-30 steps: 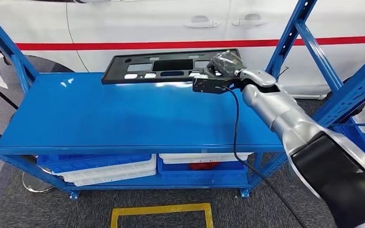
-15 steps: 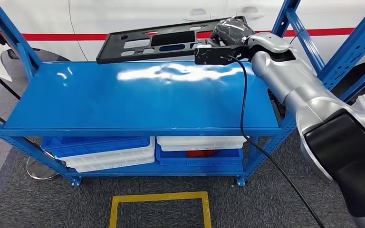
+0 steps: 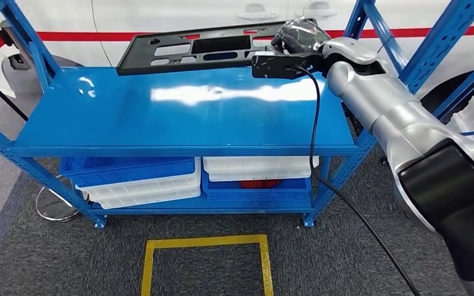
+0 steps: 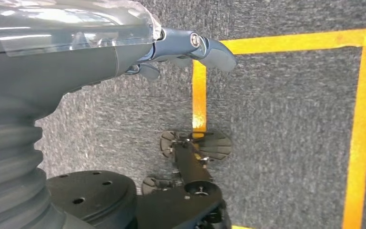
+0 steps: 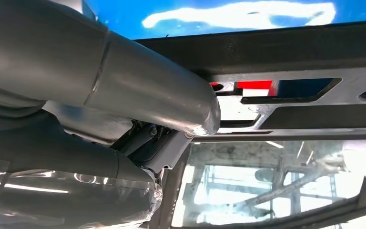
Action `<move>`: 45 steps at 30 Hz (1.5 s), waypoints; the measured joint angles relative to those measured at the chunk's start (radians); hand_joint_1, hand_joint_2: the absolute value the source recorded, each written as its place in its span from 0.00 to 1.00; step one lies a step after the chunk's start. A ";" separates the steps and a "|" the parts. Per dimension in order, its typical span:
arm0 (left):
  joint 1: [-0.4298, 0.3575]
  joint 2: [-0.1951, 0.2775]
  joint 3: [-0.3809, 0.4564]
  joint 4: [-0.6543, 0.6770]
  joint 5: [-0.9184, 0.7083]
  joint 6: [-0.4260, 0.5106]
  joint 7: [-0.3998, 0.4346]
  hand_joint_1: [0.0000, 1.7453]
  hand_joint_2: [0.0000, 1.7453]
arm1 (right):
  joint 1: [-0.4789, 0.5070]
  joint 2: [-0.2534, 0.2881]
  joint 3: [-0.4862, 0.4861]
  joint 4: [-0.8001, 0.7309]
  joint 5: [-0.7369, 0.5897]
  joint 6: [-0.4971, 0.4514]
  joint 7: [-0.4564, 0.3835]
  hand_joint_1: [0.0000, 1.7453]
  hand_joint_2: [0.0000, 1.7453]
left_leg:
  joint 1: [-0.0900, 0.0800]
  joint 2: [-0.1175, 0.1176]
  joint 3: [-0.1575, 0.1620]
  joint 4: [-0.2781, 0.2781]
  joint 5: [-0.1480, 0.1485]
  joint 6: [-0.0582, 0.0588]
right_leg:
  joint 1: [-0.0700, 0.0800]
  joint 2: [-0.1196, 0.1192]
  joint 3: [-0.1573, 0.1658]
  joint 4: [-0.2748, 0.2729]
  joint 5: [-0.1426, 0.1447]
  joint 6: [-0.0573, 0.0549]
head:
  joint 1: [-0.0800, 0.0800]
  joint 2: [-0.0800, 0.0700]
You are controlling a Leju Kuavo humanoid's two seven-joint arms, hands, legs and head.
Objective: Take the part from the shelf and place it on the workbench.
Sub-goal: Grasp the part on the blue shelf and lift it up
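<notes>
I see the black panel part (image 3: 203,50) lifted clear above the blue shelf top (image 3: 179,117), its long axis running left to right, the far left end sloping slightly downward. My right hand (image 3: 296,38) grips its right end, fingers clamped around the edge. My left hand (image 4: 124,52) hangs over grey carpet (image 4: 286,124) with yellow tape lines (image 4: 362,133), fingers loose, holding nothing. Below the shelf top sit blue and white trays (image 3: 142,182); a white car (image 3: 160,15) with a red stripe stands behind.
</notes>
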 joint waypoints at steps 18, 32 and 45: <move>0.000 -0.001 0.000 0.000 -0.004 0.010 0.006 0.00 1.00 | 0.018 -0.023 0.055 0.002 -0.080 -0.032 -0.005 0.94 0.00 | 0.004 -0.010 0.137 -0.012 -0.119 0.008 | -0.011 -0.006 -0.147 -0.003 0.130 0.020 | 0.000 0.000; -0.012 -0.009 0.000 0.000 -0.007 0.010 0.018 0.00 1.00 | 0.107 -0.005 0.080 0.042 -0.090 -0.104 -0.037 0.94 0.00 | -0.011 -0.007 0.016 -0.015 -0.004 0.014 | 0.020 -0.005 -0.002 -0.030 0.033 -0.031 | 0.000 0.000; -0.018 -0.010 0.000 0.000 -0.007 0.021 0.023 0.00 1.00 | 0.134 0.084 0.096 0.105 -0.094 -0.094 -0.041 0.94 0.00 | 0.027 -0.017 0.129 0.026 -0.144 -0.059 | -0.017 -0.015 -0.150 0.003 0.146 0.009 | 0.000 0.000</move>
